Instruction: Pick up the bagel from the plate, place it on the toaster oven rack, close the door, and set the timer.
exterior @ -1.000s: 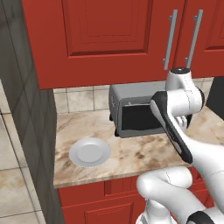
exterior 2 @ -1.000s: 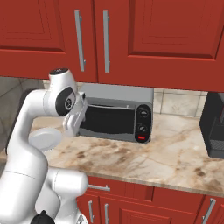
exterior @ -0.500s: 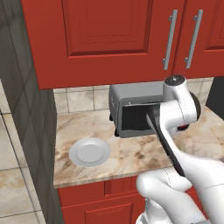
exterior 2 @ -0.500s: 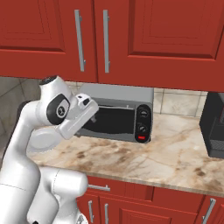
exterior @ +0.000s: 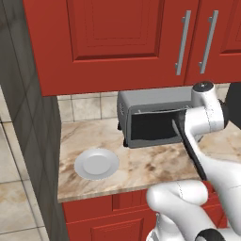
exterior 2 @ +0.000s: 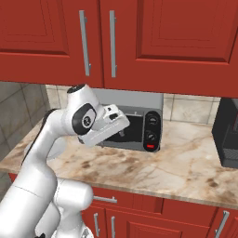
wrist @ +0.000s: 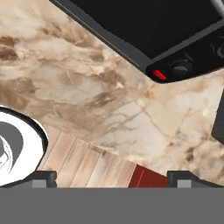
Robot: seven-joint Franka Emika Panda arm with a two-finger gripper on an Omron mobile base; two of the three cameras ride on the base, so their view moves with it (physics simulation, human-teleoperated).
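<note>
Pincer (wrist: 112,177) gapes wide, empty, over marble tabletop (wrist: 87,96); toaster oven (wrist: 148,35) at one o'clock, door (exterior: 153,126) shut.

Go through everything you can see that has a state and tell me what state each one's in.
toaster oven: upright on the counter
door: shut
plate: flat on the counter, nothing on it
gripper: open, holding nothing, above the counter
upper cabinet doors: shut
</note>
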